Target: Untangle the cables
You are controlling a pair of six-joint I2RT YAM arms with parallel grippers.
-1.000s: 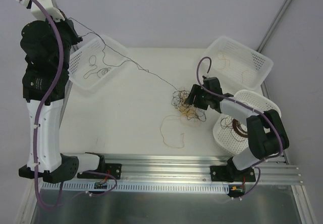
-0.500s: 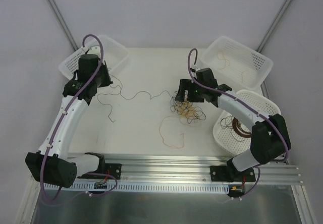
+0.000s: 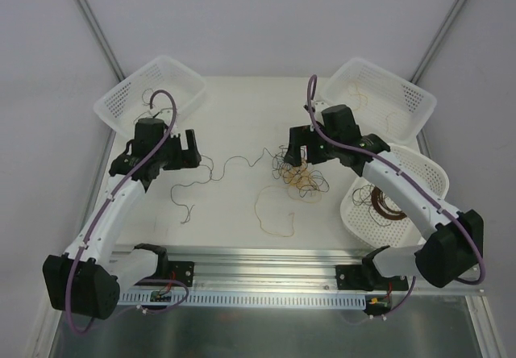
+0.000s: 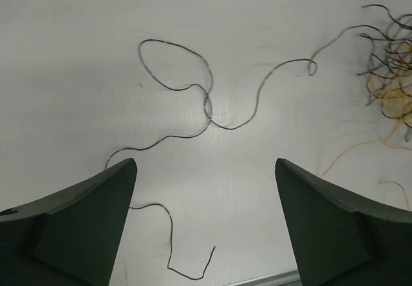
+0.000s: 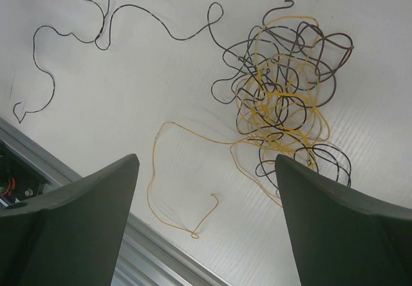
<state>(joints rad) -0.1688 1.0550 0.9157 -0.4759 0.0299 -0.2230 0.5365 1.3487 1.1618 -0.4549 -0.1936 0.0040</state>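
The cables are a knot (image 3: 298,172) of thin yellow, brown and black strands at the table's middle. A loose yellow loop (image 3: 274,213) trails from the knot toward the front. One black strand (image 3: 216,167) runs from it leftward in slack curves. My left gripper (image 3: 196,148) hovers open over that strand (image 4: 206,99), holding nothing. My right gripper (image 3: 292,147) is open just above the knot's left side. Its wrist view shows the knot (image 5: 283,99), the yellow loop (image 5: 167,170) and the black strand (image 5: 129,9) below it.
A white basket (image 3: 121,96) at the back left holds a few wire pieces. Another (image 3: 411,96) at the back right holds tan strands. A round basket (image 3: 419,172) on the right holds a brown ring coil (image 3: 387,205). A metal rail (image 3: 266,261) lines the front edge.
My left arm came down from high over the left basket and opened. The black strand it held taut now lies slack on the table. My right gripper opened wider beside the knot.
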